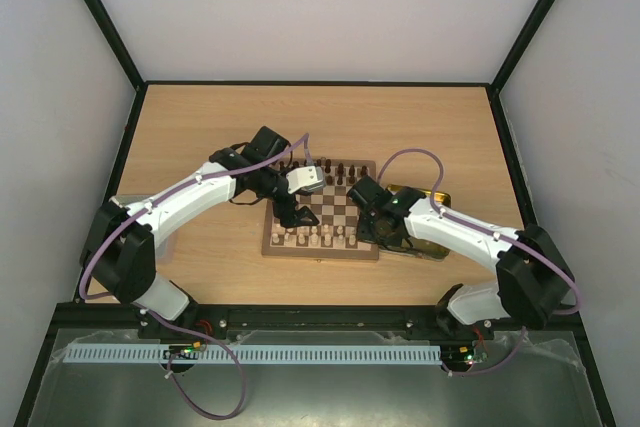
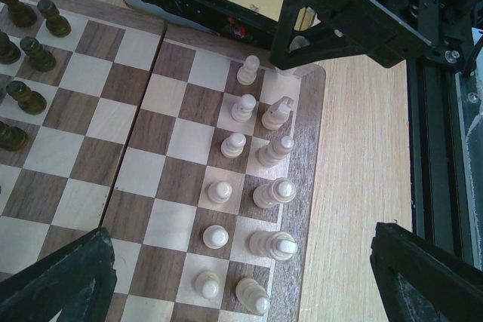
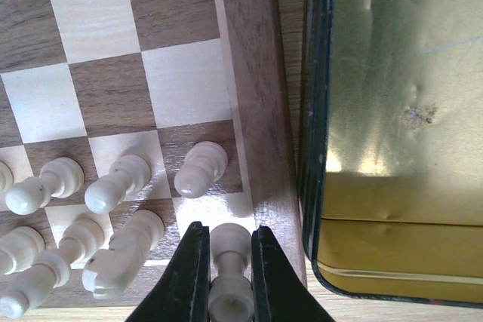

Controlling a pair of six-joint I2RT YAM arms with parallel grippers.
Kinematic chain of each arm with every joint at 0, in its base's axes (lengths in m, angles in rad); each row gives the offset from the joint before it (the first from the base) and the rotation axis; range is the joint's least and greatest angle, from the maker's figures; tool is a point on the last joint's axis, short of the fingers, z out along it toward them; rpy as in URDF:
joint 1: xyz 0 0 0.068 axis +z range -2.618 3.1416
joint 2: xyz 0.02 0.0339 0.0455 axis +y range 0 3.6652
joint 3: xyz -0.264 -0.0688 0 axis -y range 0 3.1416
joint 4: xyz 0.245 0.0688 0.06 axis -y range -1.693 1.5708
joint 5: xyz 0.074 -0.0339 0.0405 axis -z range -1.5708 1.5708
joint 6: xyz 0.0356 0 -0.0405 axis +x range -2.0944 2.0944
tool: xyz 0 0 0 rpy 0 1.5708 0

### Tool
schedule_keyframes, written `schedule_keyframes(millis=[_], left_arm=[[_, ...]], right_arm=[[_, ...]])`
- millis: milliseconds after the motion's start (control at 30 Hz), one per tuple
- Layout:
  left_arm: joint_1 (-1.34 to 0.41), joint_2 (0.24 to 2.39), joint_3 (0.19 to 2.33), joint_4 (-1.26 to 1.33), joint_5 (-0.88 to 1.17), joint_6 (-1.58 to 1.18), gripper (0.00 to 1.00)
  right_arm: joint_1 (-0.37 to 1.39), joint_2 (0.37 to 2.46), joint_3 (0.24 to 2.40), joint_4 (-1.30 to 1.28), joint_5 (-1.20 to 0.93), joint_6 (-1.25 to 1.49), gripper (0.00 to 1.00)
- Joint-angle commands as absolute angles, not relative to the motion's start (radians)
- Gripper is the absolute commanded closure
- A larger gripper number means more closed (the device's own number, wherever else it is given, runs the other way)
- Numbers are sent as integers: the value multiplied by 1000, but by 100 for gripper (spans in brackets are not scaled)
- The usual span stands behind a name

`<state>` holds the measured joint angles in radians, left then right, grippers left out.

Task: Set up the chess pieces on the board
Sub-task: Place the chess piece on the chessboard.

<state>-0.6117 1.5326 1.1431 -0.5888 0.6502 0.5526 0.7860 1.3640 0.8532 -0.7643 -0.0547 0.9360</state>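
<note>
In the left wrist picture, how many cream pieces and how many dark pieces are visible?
Cream pieces: 12, counting the cream rook half hidden between the right gripper's fingers
Dark pieces: 6
Total: 18

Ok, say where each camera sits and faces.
Top external: above, behind the arms, facing down; both arms and the board show.
Left wrist: over the board, looking down at cream pieces; the open left gripper frames the bottom.
Right wrist: looking down the right gripper, shut on a cream piece, beside the gold tray.
Shared: both wrist views show the gold tray and cream pieces.
</note>
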Motion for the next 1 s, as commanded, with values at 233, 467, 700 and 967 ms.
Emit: schedule_keyframes(millis=[233,467,700,967], left_arm=[[-612,1507,1132,-589,658,552,8],[-611,1512,1131,-589,658,557,8],[-609,1513,1129,-588,659,557,8],[-609,1518,1125,-586,661,557,8]], right_arm=[[804,1399,838,-734,-59,950,98],[815,1420,840,-730,-63,948,98],[816,1425,840,-724,-64,948,88],[817,1434,829,-694,-77,949,82]])
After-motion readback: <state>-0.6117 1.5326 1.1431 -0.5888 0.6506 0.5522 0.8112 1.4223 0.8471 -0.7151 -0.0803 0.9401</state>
